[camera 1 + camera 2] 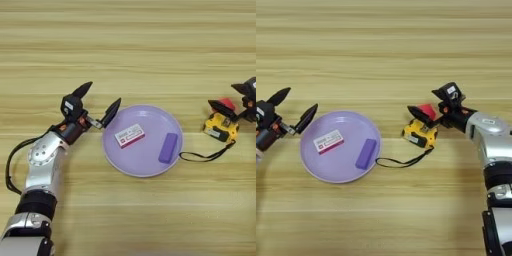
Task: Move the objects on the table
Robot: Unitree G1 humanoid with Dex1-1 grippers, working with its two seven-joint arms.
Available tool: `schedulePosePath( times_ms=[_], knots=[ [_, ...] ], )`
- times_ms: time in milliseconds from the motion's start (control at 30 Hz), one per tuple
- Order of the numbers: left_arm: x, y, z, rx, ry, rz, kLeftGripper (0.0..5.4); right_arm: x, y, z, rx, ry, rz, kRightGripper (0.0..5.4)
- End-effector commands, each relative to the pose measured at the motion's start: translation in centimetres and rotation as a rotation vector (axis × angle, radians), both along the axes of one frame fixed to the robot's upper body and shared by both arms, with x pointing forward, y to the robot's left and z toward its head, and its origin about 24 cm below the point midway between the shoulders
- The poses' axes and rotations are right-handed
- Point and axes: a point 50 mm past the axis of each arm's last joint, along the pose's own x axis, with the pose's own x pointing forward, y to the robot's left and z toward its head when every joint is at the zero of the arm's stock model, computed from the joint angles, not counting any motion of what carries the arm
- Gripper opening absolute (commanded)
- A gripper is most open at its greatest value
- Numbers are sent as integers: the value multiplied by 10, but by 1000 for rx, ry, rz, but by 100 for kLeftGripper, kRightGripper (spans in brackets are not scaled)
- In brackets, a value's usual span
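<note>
Right eye view, centre right: right gripper [432, 103], two black fingers spread wide, holding nothing. One finger [421, 114] lies low over the red cube [428, 111] and the yellow-black tape measure [420, 133]; the other [448, 92] stands higher, toward the right. Cube sits just above the tape measure, apparently touching it; the black cord [403, 161] trails lower left toward the purple plate [313, 170]. Judged: the right arm, reaching in from the right edge with its forearm angled up-left, is much the nearer arm to both.

Left of frame: left gripper [97, 102], fingers wide apart and empty, its right-hand finger at the plate's upper-left rim.

On the plate: white red-labelled flat box [129, 135], lying aslant; purple bar [168, 147], long axis near vertical.

Table [130, 45]: light wood.
</note>
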Motion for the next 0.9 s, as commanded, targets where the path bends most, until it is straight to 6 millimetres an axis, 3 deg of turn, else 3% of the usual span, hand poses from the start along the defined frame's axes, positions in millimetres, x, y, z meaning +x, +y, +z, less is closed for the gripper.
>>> schedulePosePath(
  times_ms=[33, 500, 633, 900],
  knots=[
    [2, -3, 1, 3, -4, -13, 538, 10, 2, 5, -28, 29, -64, 540],
    [1, -5, 0, -1, 0, -21, 538, 20, -7, 12, -51, -40, -174, 540],
    [1, -5, 0, -2, 0, -20, 538, 17, -18, 21, -63, -124, -174, 540],
    [2, -4, 1, -10, 0, -26, 538, 2, -45, 22, -92, -159, -178, 540]
  ],
)
